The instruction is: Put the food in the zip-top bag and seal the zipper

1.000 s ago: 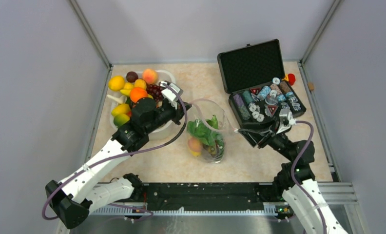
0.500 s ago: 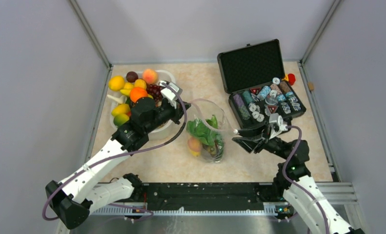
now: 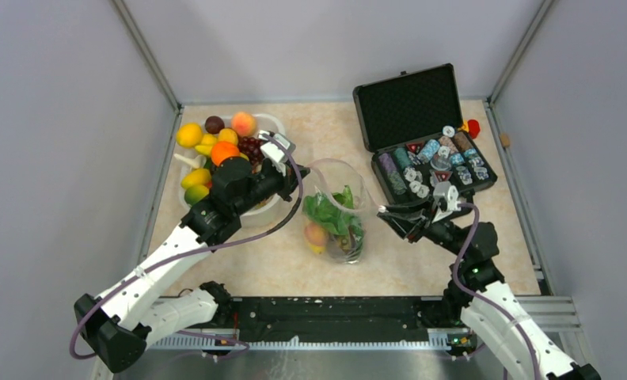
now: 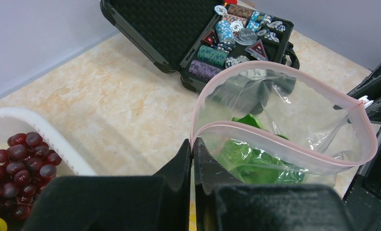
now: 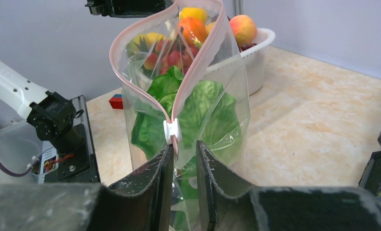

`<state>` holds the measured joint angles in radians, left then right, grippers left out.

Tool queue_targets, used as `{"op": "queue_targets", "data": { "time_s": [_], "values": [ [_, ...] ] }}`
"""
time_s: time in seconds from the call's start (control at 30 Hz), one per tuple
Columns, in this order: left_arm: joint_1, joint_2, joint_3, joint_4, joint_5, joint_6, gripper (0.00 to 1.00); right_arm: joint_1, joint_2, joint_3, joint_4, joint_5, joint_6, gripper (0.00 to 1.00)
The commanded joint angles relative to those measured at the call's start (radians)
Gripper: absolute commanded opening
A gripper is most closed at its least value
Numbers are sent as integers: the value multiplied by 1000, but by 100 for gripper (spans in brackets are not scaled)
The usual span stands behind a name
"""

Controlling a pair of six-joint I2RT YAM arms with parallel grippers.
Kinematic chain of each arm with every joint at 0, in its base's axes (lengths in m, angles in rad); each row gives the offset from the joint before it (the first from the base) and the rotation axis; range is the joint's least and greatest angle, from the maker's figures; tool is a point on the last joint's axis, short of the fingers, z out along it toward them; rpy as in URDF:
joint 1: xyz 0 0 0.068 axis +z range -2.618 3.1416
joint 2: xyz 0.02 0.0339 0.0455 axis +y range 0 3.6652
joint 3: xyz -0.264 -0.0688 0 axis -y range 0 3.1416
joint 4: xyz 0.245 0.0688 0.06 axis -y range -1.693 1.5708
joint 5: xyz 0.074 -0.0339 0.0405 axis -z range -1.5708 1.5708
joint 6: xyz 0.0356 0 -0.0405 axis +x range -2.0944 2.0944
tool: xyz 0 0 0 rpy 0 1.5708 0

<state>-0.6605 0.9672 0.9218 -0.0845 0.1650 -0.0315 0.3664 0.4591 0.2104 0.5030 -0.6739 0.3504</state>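
On the bench (image 3: 421, 265), the zip-top bag (image 3: 338, 180) held lettuce (image 5: 203, 103), zipper (image 5: 200, 62) unsealed; left gripper (image 4: 192, 145) clamped its rim, right gripper (image 5: 184, 154) stood narrowly open astride the edge below the slider (image 5: 171, 131).

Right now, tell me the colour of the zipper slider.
White slider on the bag, best in the right wrist view.
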Motion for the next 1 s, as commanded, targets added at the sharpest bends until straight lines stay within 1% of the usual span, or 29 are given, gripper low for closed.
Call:
{"op": "queue_targets", "data": {
  "time_s": [0.0,0.03,0.1,0.13,0.23,0.33,0.4,0.5,0.57,0.67,0.73,0.87,0.9,0.97],
  "values": [
    [8,7,23,50,22,-4,0,11,33,12,133,0,-15,20],
    [8,7,25,50,22,-5,0,11,43,14,133,-10,-21,16],
    [10,8,27,49,20,-4,0,12,61,18,136,-34,-32,4],
    [11,8,27,47,17,-2,0,13,66,21,136,-37,-35,0],
    [14,8,31,40,7,-1,0,13,59,23,159,-36,-36,0],
    [21,-5,27,34,-28,-4,0,13,8,38,127,38,-45,0],
    [29,-24,19,27,-60,4,0,12,-42,66,40,131,-75,0],
    [44,-65,7,-6,-72,22,0,12,-84,147,-128,180,-139,0],
    [54,-81,8,-33,-51,47,0,12,-74,216,-256,198,-186,0],
    [57,-99,3,-52,-8,69,0,13,-35,285,-374,214,-231,0],
    [58,-107,-4,-51,22,73,0,12,-18,298,-385,208,-241,0],
    [58,-112,-15,-35,49,56,0,13,3,262,-291,102,-204,0],
    [58,-111,-16,-32,47,54,0,13,8,256,-281,80,-198,2],
    [58,-108,-17,-32,39,51,0,13,7,243,-272,66,-190,26]
  ]
}}
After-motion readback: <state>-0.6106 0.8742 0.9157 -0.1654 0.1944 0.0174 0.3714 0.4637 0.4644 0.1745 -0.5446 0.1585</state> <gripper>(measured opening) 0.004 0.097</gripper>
